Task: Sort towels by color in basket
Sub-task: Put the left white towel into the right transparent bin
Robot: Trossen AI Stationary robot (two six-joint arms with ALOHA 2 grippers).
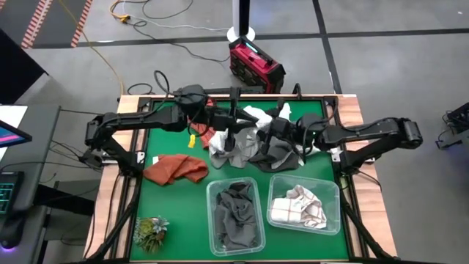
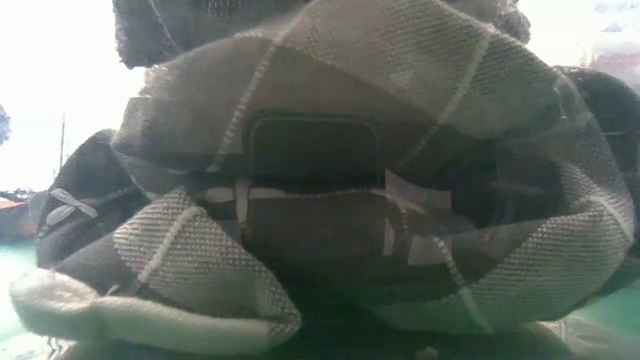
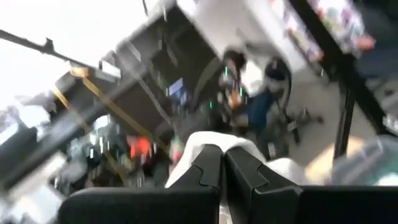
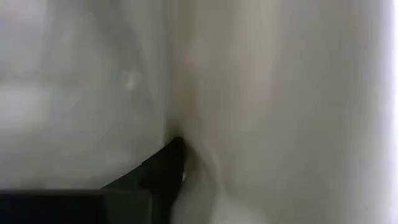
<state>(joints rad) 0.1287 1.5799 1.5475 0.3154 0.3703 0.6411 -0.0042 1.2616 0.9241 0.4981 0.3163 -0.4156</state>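
Both grippers are held high above the mixed towel pile (image 1: 245, 143) mid-table: left gripper (image 3: 224, 171) pinching white cloth, right gripper (image 1: 272, 139) buried, grip untellable.

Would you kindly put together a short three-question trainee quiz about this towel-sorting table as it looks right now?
1. True or false: the left clear plastic bin holds dark grey towels.
2. Which colour is the crumpled towel lying alone on the green mat? A) white B) rust-orange C) blue
3. Fill in: the left pincer is ____.

Key: 1 true. 2 B, the rust-orange towel. 3 shut, on white cloth.
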